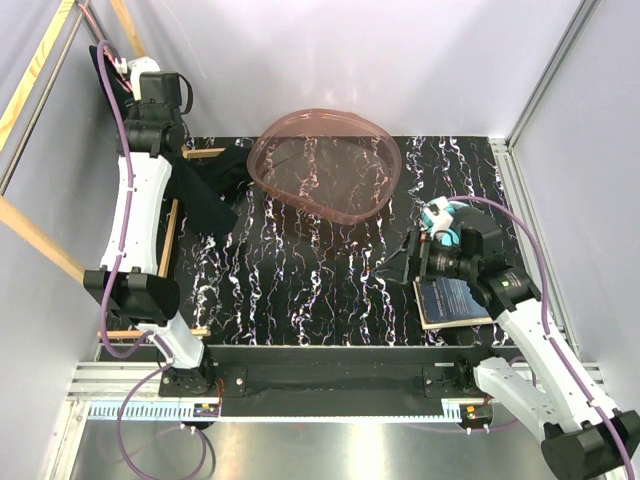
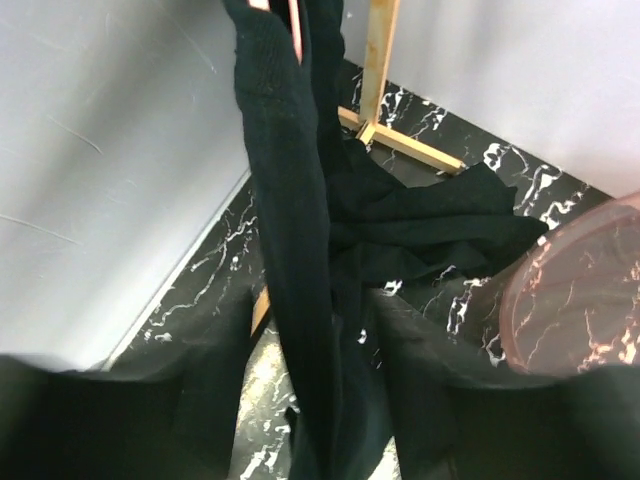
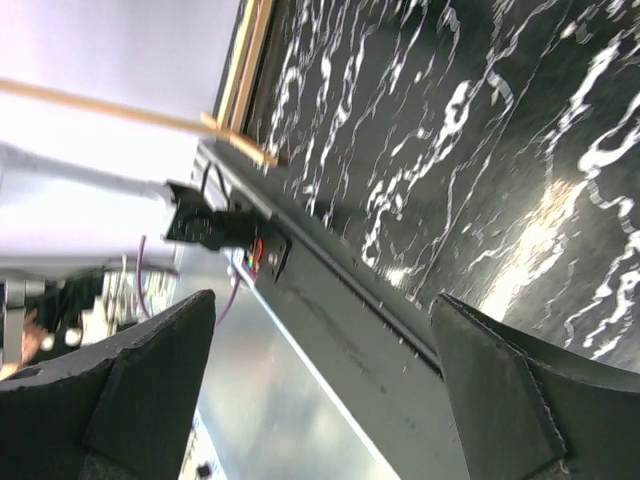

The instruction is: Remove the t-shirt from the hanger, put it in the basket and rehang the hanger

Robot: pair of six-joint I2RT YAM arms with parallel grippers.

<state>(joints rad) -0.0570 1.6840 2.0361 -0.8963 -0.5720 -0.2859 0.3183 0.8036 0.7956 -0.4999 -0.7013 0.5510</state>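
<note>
T-shirt (image 2: 290, 250): it runs as a hanging fold between the fingers of the left gripper (image 2: 315, 380). The jaws stand apart, and bare table (image 1: 330, 290) shows between one finger and the cloth, so no clamp is made yet. Above the fold, the hanger (image 2: 296, 25) wire shows at the shirt's top. Below, the hem lies pooled on the table by the rack (image 2: 378, 60) foot, near the basin (image 2: 585, 300). The right gripper (image 3: 322, 310) is well apart, jaws wide and empty. Recommended: close on cloth only, below the wire — a pinched wire would likely drag the hanger along. Take a full fold, then draw down and away from the rack.
</note>
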